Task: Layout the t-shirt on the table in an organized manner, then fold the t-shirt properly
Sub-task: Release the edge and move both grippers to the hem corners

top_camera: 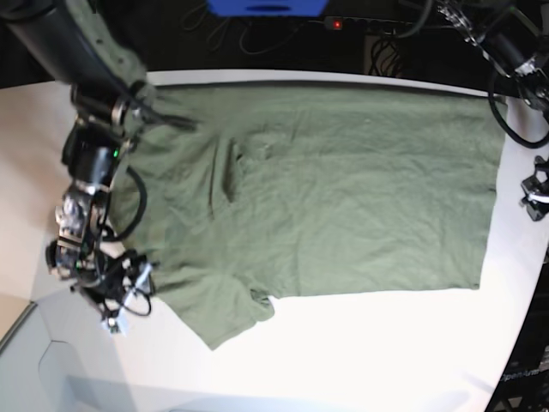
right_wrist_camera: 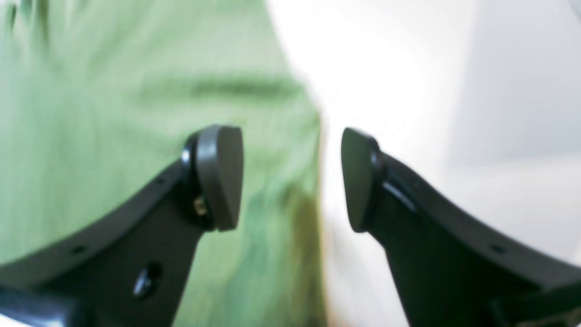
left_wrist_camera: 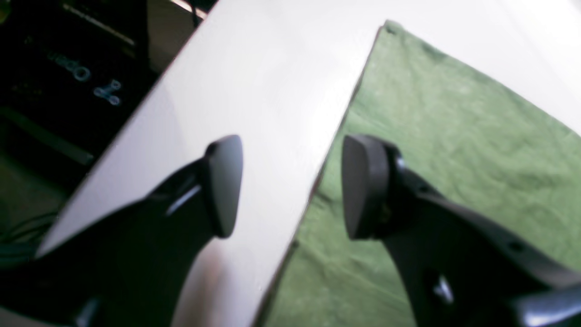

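White and broad, the table (top_camera: 360, 343) carries the t-shirt (top_camera: 343, 197) spread flat across its far half, one sleeve reaching toward the near edge. Over the shirt's straight side edge hangs the left tool (left_wrist_camera: 290, 186), its pads spread with nothing between them, cloth under one pad and bare table under the other. Likewise spread and empty, the right tool (right_wrist_camera: 290, 179) straddles another shirt edge.

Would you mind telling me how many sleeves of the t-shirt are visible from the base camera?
1: a short sleeve lies flat at the t-shirt's lower left. The other may be hidden behind the arm at upper left.
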Controlling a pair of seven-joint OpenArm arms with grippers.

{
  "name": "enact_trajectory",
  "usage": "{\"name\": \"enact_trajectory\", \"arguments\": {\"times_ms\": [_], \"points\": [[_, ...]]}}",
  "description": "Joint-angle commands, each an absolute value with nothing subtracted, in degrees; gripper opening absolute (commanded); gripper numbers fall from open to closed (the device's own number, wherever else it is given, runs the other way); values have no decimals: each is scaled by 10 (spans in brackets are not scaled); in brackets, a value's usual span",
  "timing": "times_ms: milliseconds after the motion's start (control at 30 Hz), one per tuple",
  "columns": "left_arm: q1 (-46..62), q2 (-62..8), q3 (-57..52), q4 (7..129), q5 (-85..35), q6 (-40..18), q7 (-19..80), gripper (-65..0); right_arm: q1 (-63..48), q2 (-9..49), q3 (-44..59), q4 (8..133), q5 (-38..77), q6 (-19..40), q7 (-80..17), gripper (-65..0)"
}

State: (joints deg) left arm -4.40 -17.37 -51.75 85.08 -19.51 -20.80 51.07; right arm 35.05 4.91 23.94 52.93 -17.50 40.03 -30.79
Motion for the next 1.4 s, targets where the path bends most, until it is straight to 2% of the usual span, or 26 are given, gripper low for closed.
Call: {"name": "enact_trajectory", "arguments": {"times_ms": [0,133,333,467,700,867,1000,1167,1233,1367], "points": [[-50,-188,-520,859,-202,-207,498,-309,371,58,240,509,-170,400,-270,-302],[-49,-199,-521,858,-202,-207,495,-309,383,73,238,431,-170,353,-162,-302],[-51,-198,-520,858,-202,-207,494,-309,391,85,238,345,-170,265,-95,-302],[-52,-196,-520,856,-202,-207,494,-309,388,94,237,316,-170,260,-48,-302],[-79,-200,-520,784,-202,-207,493,-309,386,93,237,289,-170,260,-43,-302],[-135,-203,-500,725,-196,-202,492,-309,386,93,236,262,-170,260,-43,-310],[-187,-205,-415,676,-138,-201,440,-309,386,93,236,262,-170,260,-45,-392],[-257,-204,-327,553,-85,-200,341,-309,385,93,236,262,-170,260,-46,-592],[-295,-204,-307,475,-75,-200,305,-309,379,93,236,262,-170,260,-46,-650],[-357,-210,-295,335,-53,-200,230,-309,374,94,235,262,-170,260,-47,-648]]}}
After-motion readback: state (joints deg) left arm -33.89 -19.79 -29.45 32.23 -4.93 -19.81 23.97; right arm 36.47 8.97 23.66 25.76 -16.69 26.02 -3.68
